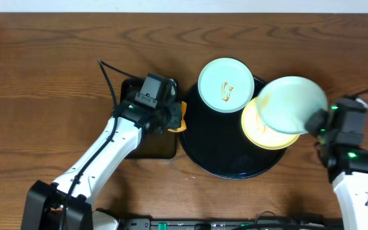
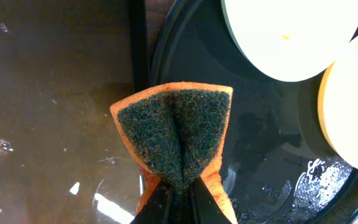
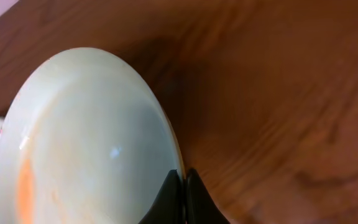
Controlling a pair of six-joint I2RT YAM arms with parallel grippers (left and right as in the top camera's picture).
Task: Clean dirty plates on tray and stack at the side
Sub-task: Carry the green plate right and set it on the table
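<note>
Right tool [image 3: 182, 186] holds plate [image 3: 86, 143], left tool [image 2: 179, 196] sponge [image 2: 176, 134] — wood table [image 1: 43, 64], pale wall [image 1: 171, 5].

The tray [image 1: 216, 147] is glossy, the table [image 1: 43, 76] grained wood, the sponge [image 2: 176, 134] rough, the plate [image 3: 86, 143] smooth.

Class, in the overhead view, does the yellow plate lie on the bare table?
No, the yellow plate rests on the black tray.

Overhead straight down on table [image 1: 43, 64]; both wrists close; left shares tray [image 1: 216, 150].
</note>
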